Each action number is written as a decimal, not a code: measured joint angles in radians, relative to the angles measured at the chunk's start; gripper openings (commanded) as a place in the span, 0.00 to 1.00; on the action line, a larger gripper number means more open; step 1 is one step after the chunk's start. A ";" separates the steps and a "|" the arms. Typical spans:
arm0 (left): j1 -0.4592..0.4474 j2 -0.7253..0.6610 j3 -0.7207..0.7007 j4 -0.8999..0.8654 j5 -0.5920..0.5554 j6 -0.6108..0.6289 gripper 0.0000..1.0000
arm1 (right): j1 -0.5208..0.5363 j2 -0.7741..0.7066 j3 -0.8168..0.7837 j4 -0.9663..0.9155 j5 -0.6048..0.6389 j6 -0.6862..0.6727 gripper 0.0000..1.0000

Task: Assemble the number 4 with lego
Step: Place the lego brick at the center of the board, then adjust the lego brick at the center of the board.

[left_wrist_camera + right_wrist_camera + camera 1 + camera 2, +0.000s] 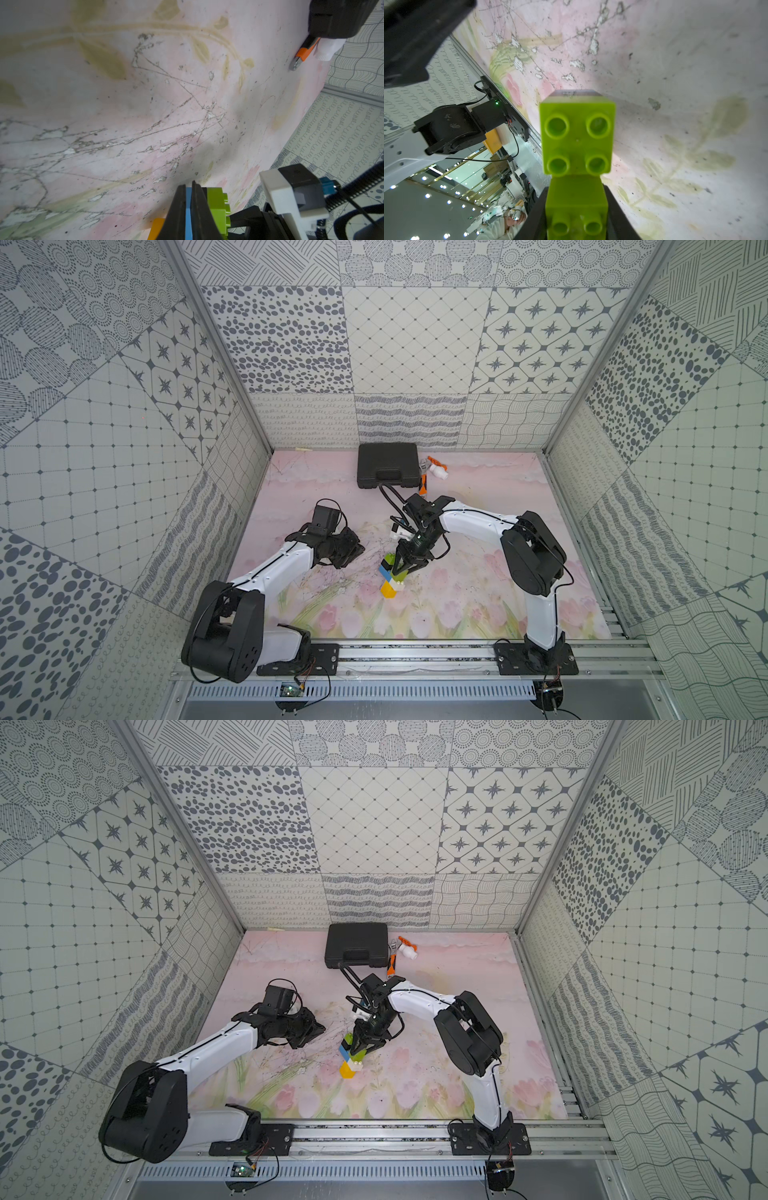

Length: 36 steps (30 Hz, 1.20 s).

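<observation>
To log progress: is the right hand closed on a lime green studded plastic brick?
Yes, the right hand pinches a lime green studded plastic brick between its fingers.

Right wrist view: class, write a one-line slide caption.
Right gripper shut on lime green bricks, studs facing the camera, above the scratched floral mat.

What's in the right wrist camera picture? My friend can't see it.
Two joined lime green lego bricks fill the middle, studs facing the camera, pinched between the black fingers of the right claw. Behind them is a scuffed pink flowery table mat, with part of a black robot arm off to one side.
</observation>
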<state>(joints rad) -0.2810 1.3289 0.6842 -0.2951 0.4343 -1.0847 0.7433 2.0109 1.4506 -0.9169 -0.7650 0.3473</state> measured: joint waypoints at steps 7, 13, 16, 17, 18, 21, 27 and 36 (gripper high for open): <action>0.001 0.044 0.000 -0.026 -0.002 0.015 0.12 | -0.039 0.031 -0.064 0.095 -0.042 0.009 0.63; -0.003 0.090 0.000 -0.024 0.000 0.017 0.11 | -0.072 0.031 -0.130 0.143 -0.059 0.031 0.83; -0.018 0.124 0.000 -0.014 0.000 0.017 0.11 | -0.087 0.001 -0.146 0.161 -0.035 0.042 0.88; -0.025 0.137 0.001 -0.009 -0.001 0.017 0.10 | -0.093 -0.014 -0.153 0.163 -0.013 0.043 0.88; -0.034 0.155 0.005 -0.003 -0.001 0.016 0.08 | -0.099 -0.036 -0.165 0.166 0.023 0.048 0.88; -0.064 0.229 0.032 0.022 0.003 0.013 0.04 | -0.108 -0.135 -0.212 0.165 0.165 0.079 0.88; -0.128 0.318 0.086 0.113 0.031 0.001 0.03 | -0.097 -0.522 -0.365 0.172 0.423 0.206 0.86; -0.196 0.273 0.015 0.192 0.016 -0.031 0.04 | -0.074 -0.819 -0.443 0.106 0.621 0.316 0.83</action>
<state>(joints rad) -0.4770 1.6016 0.6991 -0.1028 0.4507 -1.1156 0.6689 1.1923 1.0073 -0.8104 -0.1444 0.6632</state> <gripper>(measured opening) 0.052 0.832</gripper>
